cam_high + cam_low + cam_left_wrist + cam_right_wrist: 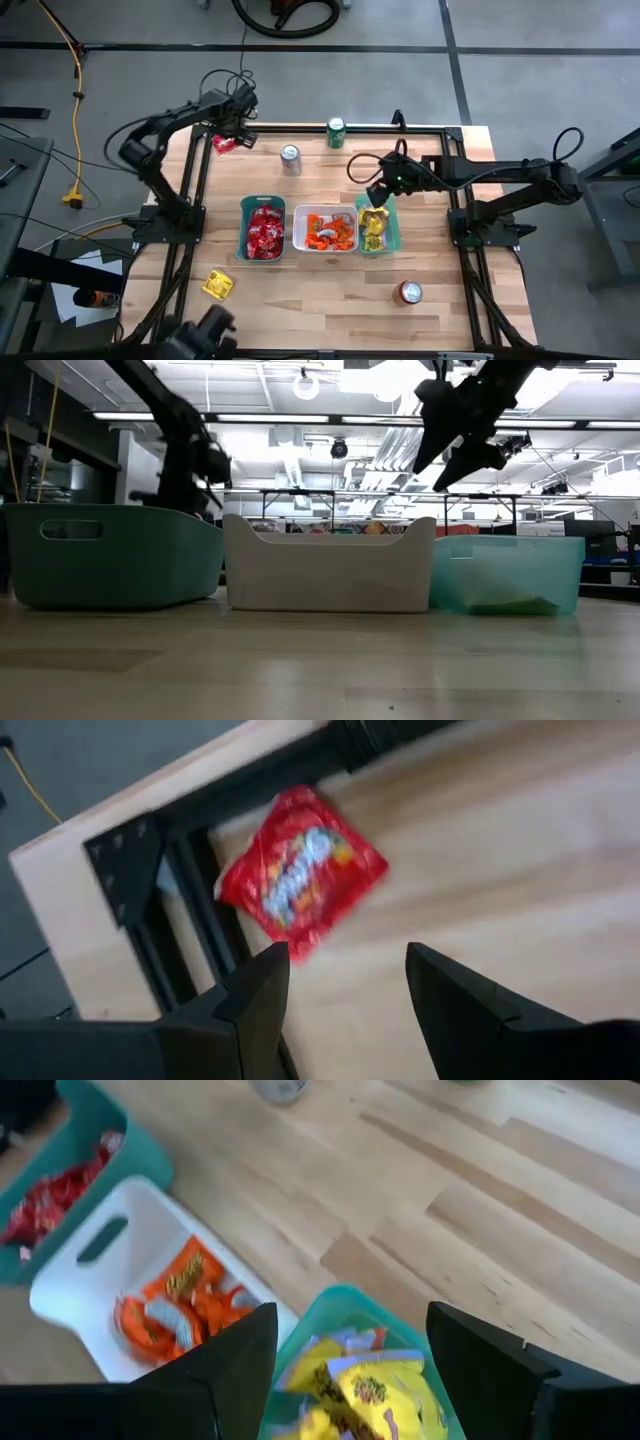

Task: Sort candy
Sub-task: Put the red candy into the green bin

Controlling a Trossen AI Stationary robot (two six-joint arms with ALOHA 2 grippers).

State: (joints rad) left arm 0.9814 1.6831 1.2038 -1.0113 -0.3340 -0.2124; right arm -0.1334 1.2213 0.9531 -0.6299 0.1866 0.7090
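Red candy packet (300,870) lies on the table's far left corner, just ahead of the left claw (345,982), whose fingers spread empty. Right claw (350,1355), parted and empty too, hovers over the tray of yellow candy (392,232).

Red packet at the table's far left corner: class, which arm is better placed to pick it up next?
Left. Its gripper hovers over the red packet, jaws open. The right gripper is above the tray of yellow candy.

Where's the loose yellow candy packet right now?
High view: the yellow candy packet lies alone on the table's near-left area, below the dark teal tray of red candy.
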